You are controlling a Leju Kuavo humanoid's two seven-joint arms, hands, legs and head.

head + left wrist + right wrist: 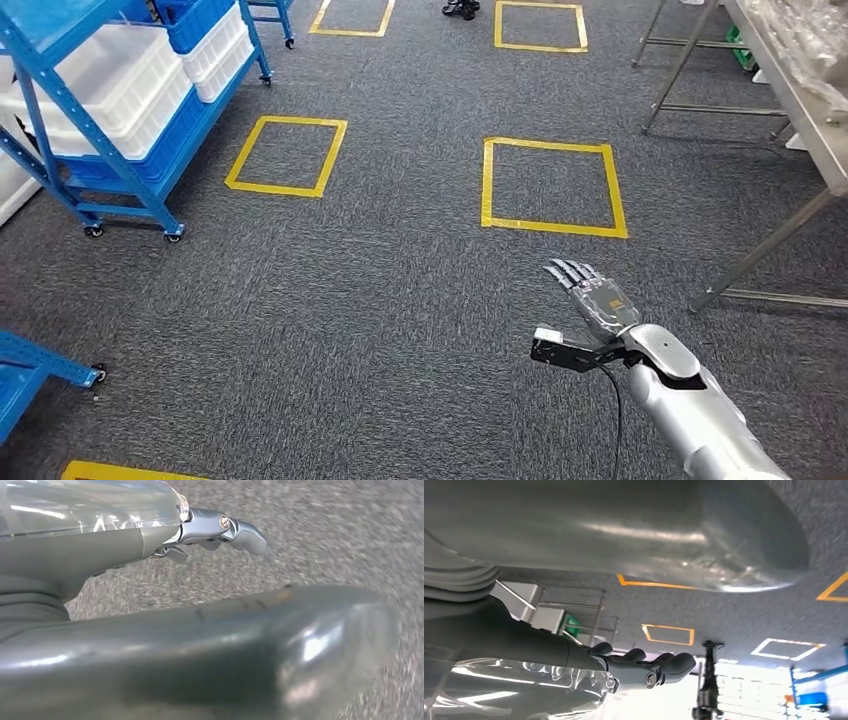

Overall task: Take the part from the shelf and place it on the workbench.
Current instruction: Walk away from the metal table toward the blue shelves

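Note:
The blue shelf (pixel 100 130) stands at the far left with white bins (pixel 120 80) and a blue bin (pixel 195 20) on its levels; I cannot make out the part among them. The steel workbench (pixel 800 110) runs along the right edge. My right hand (pixel 590 295) is stretched forward over the carpet between them, fingers straight and apart, holding nothing; its fingers (pixel 644 665) show bare in the right wrist view too. My left hand (pixel 100 545) hangs over the carpet with its fingers (pixel 235 527) extended and nothing in them.
Yellow tape squares (pixel 550 185) (pixel 287 155) mark the grey carpet. A second blue frame (pixel 35 365) juts in at the lower left. Clear plastic-wrapped items (pixel 810 40) lie on the workbench, whose legs (pixel 760 255) reach the floor near my right hand. A small black object (pixel 460 8) sits far ahead.

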